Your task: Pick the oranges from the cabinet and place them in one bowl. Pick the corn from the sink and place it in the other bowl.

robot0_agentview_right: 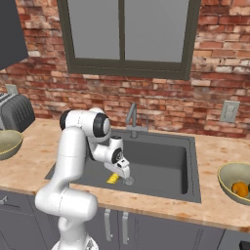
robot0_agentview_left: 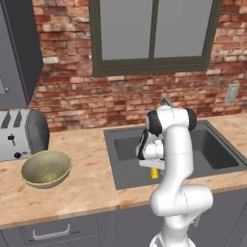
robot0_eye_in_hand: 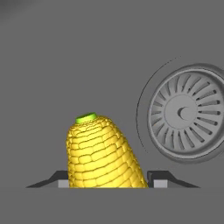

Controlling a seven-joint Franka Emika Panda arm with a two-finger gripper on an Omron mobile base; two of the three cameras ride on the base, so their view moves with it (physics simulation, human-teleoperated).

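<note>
The corn, a yellow cob with a green end, lies on the floor of the dark sink beside the round drain. My gripper reaches down into the basin, and its fingertips press against both sides of the cob. The base views show the corn just under the hand. One bowl on the right counter holds a bright orange and a sliver of a yellow-green fruit. The other bowl, on the left counter, is empty. The grey cabinet hangs at the upper left.
A silver toaster stands behind the left bowl. The thin faucet rises at the back of the sink. A brick wall with a window runs behind the counter, and a wall outlet sits at the right.
</note>
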